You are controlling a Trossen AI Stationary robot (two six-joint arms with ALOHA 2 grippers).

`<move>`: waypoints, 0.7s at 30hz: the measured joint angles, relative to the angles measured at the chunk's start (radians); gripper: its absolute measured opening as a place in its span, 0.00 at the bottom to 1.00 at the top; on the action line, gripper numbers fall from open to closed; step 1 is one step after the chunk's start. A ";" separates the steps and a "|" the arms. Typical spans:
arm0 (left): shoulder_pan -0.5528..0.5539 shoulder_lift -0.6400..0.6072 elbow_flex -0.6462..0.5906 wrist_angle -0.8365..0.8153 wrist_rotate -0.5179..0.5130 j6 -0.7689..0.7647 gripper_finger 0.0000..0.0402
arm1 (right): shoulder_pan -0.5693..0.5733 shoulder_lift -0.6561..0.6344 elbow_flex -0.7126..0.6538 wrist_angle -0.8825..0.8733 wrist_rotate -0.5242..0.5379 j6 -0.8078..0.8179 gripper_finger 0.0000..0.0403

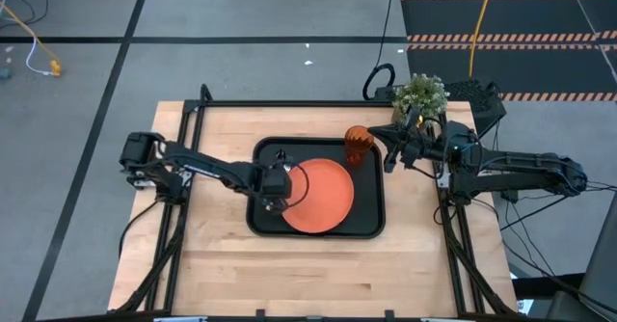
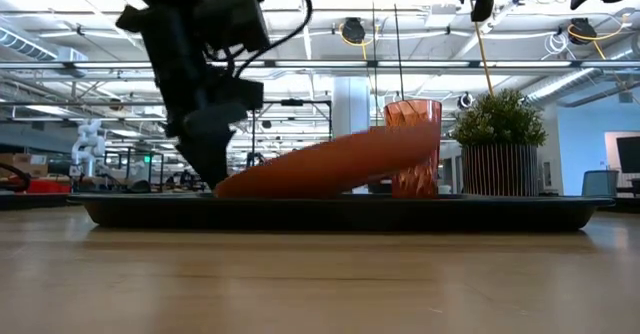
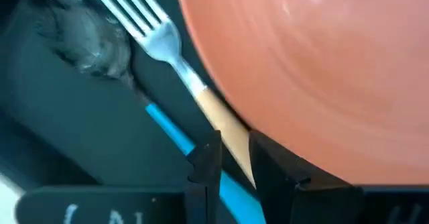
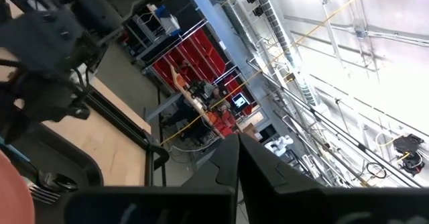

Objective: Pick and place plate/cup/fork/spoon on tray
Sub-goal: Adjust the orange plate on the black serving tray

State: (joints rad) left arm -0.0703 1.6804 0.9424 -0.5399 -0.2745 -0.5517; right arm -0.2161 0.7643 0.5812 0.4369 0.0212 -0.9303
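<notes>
High view: your black tray (image 1: 371,228) holds the plate (image 1: 318,196) and the cup (image 1: 359,145); left gripper (image 1: 277,199) sits at the plate's edge; right gripper (image 1: 395,152) waits beside the tray.

Low view: plate tilted, one edge raised.

Left wrist view: fork (image 3: 161,43) and spoon (image 3: 175,135) lie on the tray beside the plate; fingers nearly closed around the fork's tan handle, so all four items look placed.

Right wrist view: fingers together, empty.

No legible writing.
</notes>
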 joint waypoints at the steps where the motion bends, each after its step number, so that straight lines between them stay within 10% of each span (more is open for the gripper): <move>1: 0.000 0.008 0.000 -0.004 -0.001 0.000 0.20 | 0.000 0.000 0.000 0.000 0.000 0.000 0.00; 21: 0.004 0.020 0.044 0.097 -0.037 0.027 0.20 | 0.000 0.001 0.000 0.000 0.000 -0.006 0.00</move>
State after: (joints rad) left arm -0.0658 1.7004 0.9863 -0.4432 -0.3120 -0.5244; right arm -0.2161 0.7654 0.5812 0.4370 0.0208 -0.9360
